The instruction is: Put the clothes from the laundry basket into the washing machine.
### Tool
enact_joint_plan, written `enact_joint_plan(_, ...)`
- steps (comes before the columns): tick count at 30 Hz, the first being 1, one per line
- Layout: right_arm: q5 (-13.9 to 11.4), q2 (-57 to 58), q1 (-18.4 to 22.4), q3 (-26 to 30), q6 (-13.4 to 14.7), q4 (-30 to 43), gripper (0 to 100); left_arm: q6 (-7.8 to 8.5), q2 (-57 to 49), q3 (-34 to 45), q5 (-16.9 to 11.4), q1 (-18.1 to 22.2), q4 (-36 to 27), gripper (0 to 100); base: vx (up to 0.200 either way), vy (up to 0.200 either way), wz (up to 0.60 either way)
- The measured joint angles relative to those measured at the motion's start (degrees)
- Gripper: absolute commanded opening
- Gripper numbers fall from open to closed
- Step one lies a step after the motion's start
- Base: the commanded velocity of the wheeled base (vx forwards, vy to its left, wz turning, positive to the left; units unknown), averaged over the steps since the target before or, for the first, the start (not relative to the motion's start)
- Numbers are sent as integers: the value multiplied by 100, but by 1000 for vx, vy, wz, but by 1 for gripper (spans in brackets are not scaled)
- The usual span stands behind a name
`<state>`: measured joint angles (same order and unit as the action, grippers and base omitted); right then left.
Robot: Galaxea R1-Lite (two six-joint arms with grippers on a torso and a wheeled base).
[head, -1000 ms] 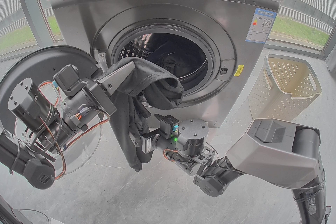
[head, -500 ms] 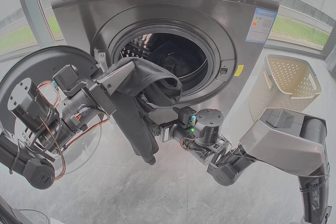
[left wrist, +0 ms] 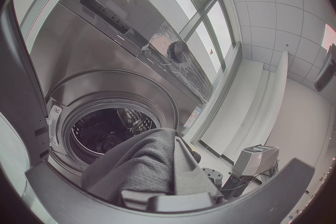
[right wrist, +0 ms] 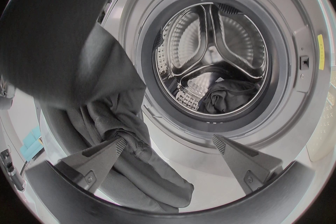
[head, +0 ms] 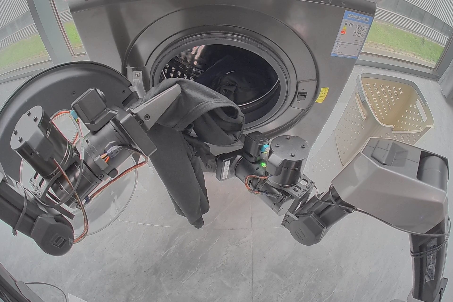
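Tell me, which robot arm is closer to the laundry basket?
Right. The right arm bends just in front of the laundry basket; the left arm is across by the washing machine's open door, holding a dark garment.

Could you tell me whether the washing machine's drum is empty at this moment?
No, a dark garment lies crumpled at the bottom of the drum in the right wrist view.
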<state>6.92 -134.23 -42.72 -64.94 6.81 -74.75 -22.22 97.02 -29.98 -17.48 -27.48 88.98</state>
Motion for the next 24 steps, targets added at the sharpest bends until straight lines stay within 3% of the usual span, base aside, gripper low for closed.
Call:
enact_joint_plan(9, -4, 187, -24, 61, 11, -2, 100, 0, 0, 7, -2, 17, 0, 0, 0, 0, 0)
enact_joint_plan(17, -15, 405, -89, 636, 27, -205, 100, 0, 5, -15, -2, 35, 0, 0, 0, 0, 0)
enact_joint_plan(24, -20, 571, -127, 756, 29, -210, 100, 0, 5, -12, 0, 33, 0, 0, 0, 0, 0)
